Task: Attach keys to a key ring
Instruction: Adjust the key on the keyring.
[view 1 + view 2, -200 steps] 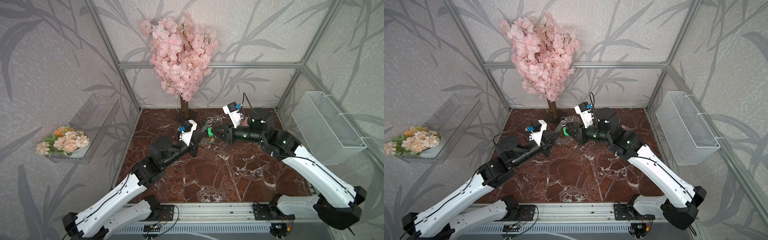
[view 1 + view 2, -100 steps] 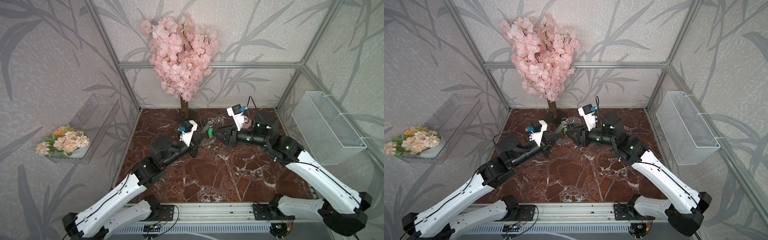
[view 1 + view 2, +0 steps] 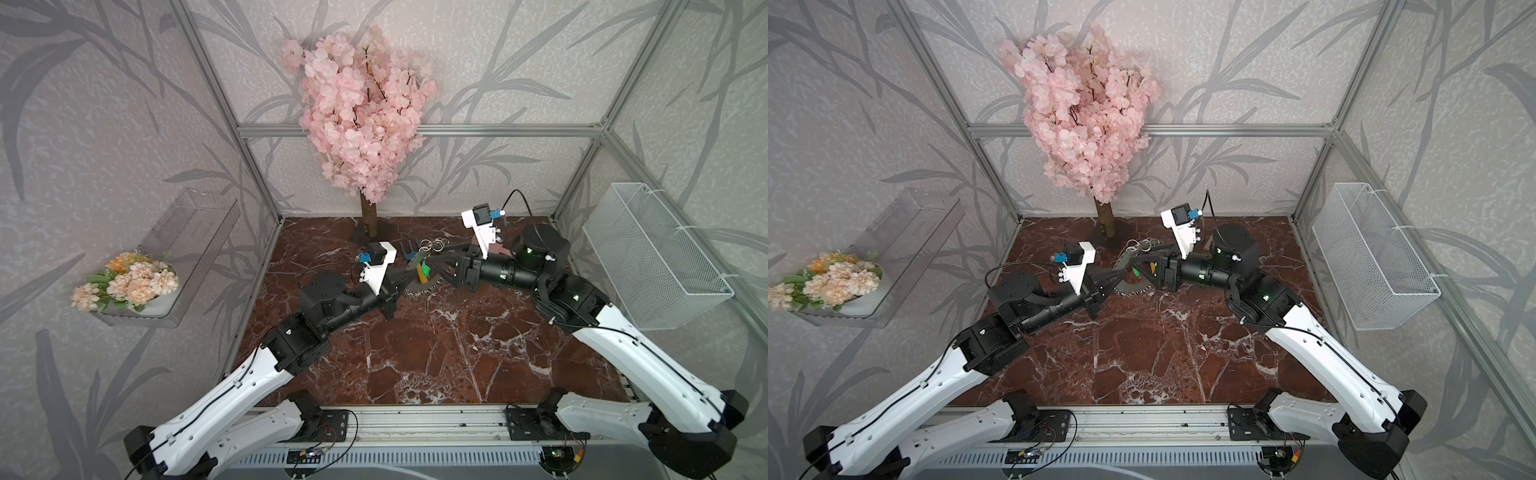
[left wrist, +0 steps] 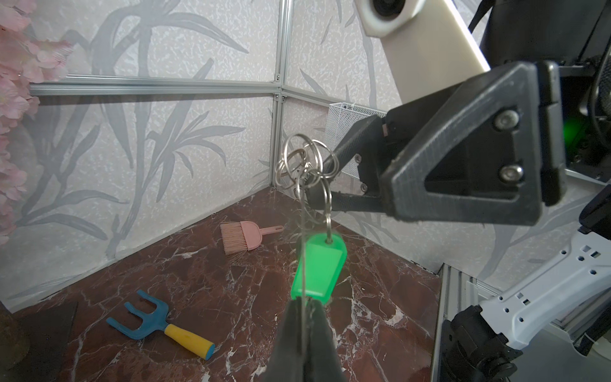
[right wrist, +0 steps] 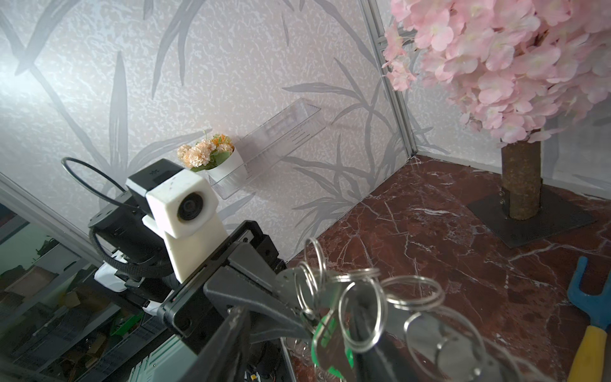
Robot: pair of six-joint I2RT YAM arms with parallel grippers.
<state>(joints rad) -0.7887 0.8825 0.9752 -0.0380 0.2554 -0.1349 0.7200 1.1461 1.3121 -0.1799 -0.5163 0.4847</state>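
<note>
Step in hand, by my reading: hooking the tag onto one of the small rings at the disc's rim. It looks late in that step, but not clearly finished

- Left gripper (image 4: 302,307): pressed together on the edge of the key ring (image 3: 420,284). It holds the disc upright and clear of the table (image 3: 436,345), far middle of the scene, a little right of the tree trunk (image 3: 368,216). From the left wrist the disc shows edge-on, a thin line rising out of the fingertips
- Split rings (image 4: 305,158): bunched at the top of the rim
- Green tag (image 4: 319,264): hangs from a ring below that bunch, its lower end against the left fingertips. Cannot tell whether it is pinched too
- Key (image 5: 334,355): none to be seen, only the tag. Whether its ring is fully wound on is hidden in the tangle
- Right gripper (image 4: 319,180): jaws spread, one finger to each side of the bunch. It grips nothing that I can see
- Toy fork (image 4: 155,320) and brush (image 4: 243,236): flat on the table, apart from the work

Next move, as a judgement: the left must keep the disc steady while the right checks or completes the link. That calls for a fine pinch on a single ring, since the loose rings crowd each other and could slip aside
</note>
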